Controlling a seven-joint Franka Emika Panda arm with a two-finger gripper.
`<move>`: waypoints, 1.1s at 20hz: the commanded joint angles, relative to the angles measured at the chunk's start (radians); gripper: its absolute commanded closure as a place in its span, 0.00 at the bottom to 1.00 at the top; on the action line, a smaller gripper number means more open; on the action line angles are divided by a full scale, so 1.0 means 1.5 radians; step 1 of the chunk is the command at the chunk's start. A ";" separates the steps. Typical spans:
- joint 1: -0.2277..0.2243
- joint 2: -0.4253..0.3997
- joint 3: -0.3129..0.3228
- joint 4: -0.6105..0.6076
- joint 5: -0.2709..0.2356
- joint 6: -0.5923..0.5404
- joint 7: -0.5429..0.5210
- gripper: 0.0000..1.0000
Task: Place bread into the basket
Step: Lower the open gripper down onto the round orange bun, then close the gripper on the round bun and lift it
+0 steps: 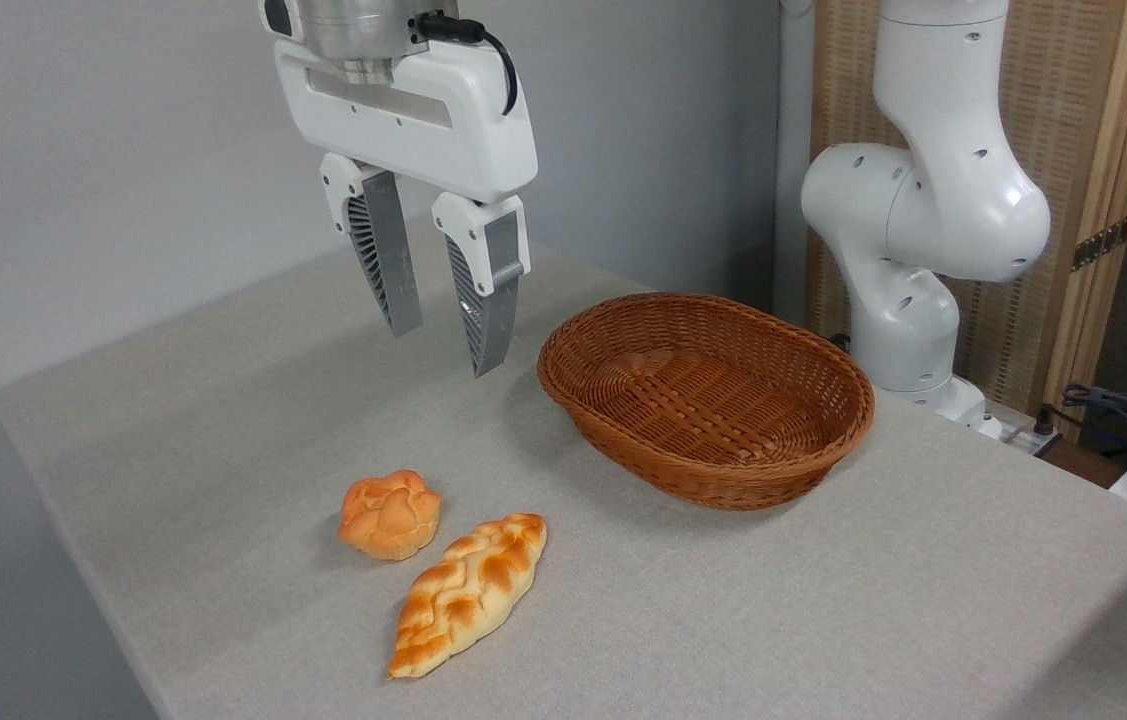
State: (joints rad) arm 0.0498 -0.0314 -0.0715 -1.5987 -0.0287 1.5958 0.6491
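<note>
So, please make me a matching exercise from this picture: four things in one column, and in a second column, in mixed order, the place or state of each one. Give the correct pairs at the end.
Things:
1. round bun
2. braided loaf
3. basket
4. gripper

Places or states:
A. empty, standing on the table at the right of the breads
B. in the air above the table, jaws open, holding nothing
C. lying on the table, nearest to the front edge
D. lying on the table, just left of the long bread

Pairs: 1-D, 2-C, 3-A, 4-B
</note>
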 commanded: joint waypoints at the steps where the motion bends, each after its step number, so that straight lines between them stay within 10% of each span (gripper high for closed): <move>1: -0.001 0.005 0.006 0.007 -0.010 -0.015 0.001 0.00; 8: -0.013 0.004 0.003 -0.032 -0.010 0.032 0.001 0.00; 18: -0.034 0.026 -0.091 -0.356 0.034 0.478 0.045 0.00; 22: -0.034 0.041 -0.091 -0.378 0.066 0.522 0.049 0.00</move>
State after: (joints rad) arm 0.0039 0.0275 -0.2158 -2.1398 0.0413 2.3480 0.7068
